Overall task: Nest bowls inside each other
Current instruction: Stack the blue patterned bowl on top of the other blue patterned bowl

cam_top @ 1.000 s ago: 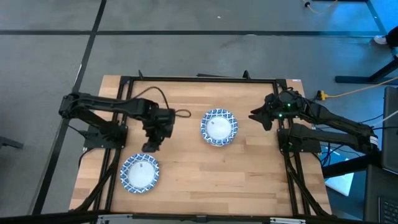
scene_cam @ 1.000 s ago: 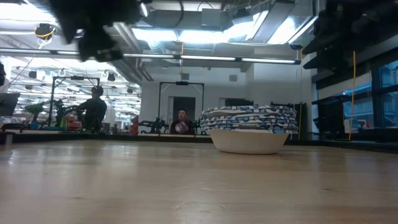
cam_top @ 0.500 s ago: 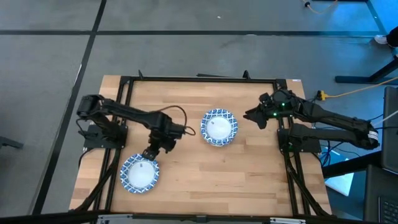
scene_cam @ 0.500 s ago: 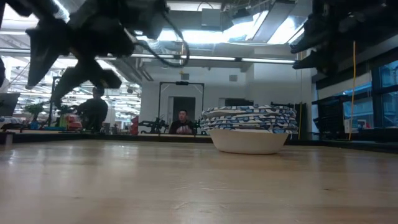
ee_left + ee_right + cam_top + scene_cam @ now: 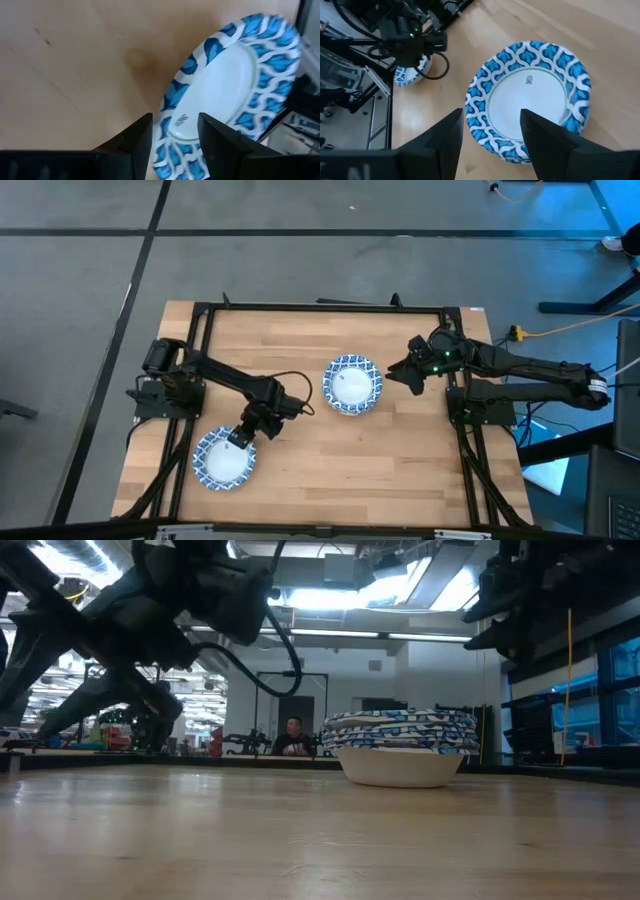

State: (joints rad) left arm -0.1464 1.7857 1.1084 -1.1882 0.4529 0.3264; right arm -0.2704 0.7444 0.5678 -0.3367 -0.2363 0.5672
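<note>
Left gripper (image 5: 238,437) positioned over rim of single bowl (image 5: 224,459), lower left of counter (image 5: 400,470); jaws apart. Right gripper (image 5: 398,370) held beside nested stack (image 5: 352,384), centre; jaws apart.

Stack of bowls (image 5: 402,730): number nested too fine to count.
Single bowl (image 5: 235,95): cut by the left wrist view's edges; its far-right rim lies under the left gripper (image 5: 240,436).
Right gripper (image 5: 398,370): fingers about half open.
</note>
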